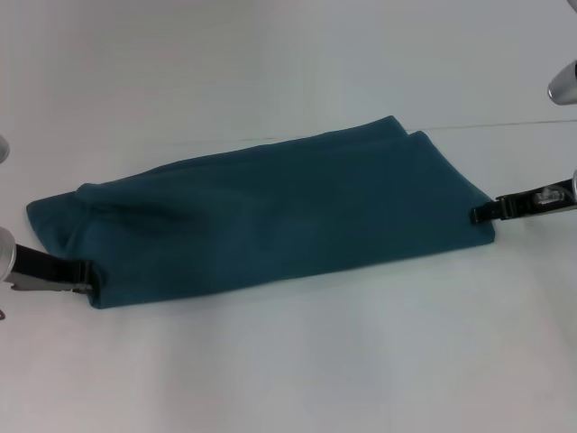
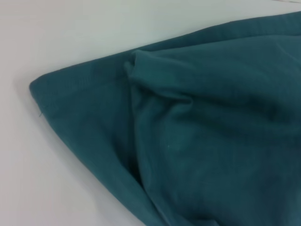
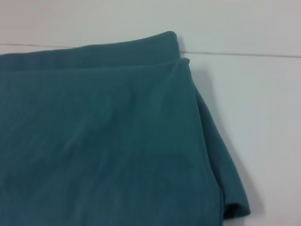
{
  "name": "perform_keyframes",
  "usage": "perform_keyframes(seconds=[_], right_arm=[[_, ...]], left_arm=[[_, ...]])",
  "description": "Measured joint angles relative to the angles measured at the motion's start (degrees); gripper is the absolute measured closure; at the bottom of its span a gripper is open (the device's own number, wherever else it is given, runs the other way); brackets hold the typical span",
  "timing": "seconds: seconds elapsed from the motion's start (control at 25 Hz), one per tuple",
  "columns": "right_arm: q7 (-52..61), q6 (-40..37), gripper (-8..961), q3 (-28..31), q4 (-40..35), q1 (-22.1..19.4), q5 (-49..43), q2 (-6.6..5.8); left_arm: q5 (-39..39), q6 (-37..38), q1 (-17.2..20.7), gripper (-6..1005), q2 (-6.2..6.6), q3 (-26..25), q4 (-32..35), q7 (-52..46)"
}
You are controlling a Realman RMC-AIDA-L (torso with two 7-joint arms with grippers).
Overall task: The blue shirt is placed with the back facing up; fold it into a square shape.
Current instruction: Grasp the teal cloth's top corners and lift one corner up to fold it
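The blue shirt lies on the white table as a long folded band, running from the near left to the far right. My left gripper is at the band's near-left corner, its thin jaws closed together on the fabric edge. My right gripper is at the right end, its jaws closed on the edge there. The left wrist view shows the shirt's left end with creased layers. The right wrist view shows the shirt's right end, two layers stacked, with the near corner curled up.
The white table spreads all around the shirt. A thin seam line crosses the table behind the shirt's right end and also shows in the right wrist view. A metal part of the right arm shows at the right edge.
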Motion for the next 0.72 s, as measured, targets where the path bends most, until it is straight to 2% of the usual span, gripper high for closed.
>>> perform_keyframes(seconds=[0.16,0.72], right_arm=[[-0.5,1.7,129,-0.3,1.1,0.3,0.0,0.33],[-0.7,6.0,220,-0.8,5.0,0.7,-0.1,0.86]], left_arm=[[0.0,0.0,0.0,945,-0.01,0.0,0.0,0.0],[0.0,0.1,0.0,945,-0.01,0.0,0.0,0.1]])
